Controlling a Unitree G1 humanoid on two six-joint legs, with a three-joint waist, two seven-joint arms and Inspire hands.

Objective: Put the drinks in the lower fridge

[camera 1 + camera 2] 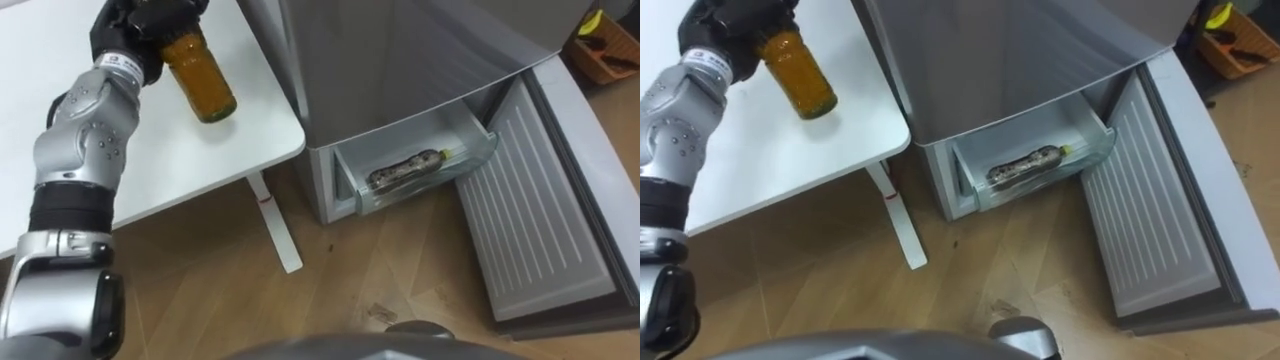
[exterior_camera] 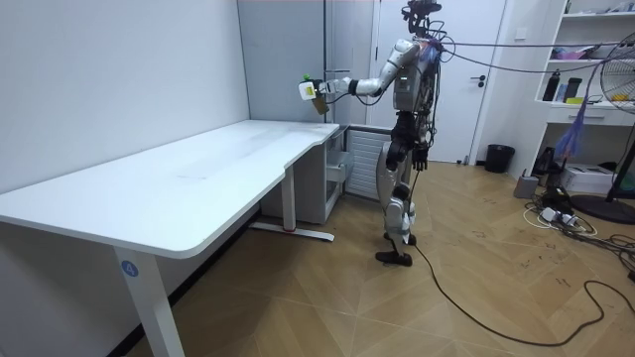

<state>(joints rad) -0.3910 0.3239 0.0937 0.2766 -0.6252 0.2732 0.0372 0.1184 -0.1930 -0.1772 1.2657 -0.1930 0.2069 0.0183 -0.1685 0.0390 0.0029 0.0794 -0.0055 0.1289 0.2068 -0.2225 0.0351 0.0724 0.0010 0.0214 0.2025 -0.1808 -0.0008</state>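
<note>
My left hand [image 1: 140, 22] is shut on an amber drink bottle [image 1: 201, 82] by its top and holds it tilted above the white desk [image 1: 150, 160], near the desk's right corner. In the room view the robot stands in front of the fridge with its left arm stretched out over the desk, the bottle [image 2: 317, 93] in that hand. The grey fridge [image 1: 400, 60] has its lower door [image 1: 540, 215] swung open and a clear drawer [image 1: 478, 152] pulled out. Another bottle [image 1: 405, 170] lies on its side in that drawer. My right hand [image 2: 424, 151] hangs by my hip.
The desk's white leg and foot [image 1: 275, 225] stand on the wood floor just left of the fridge. An orange basket [image 1: 605, 45] sits at the far right. The open door takes up the floor to the right of the drawer.
</note>
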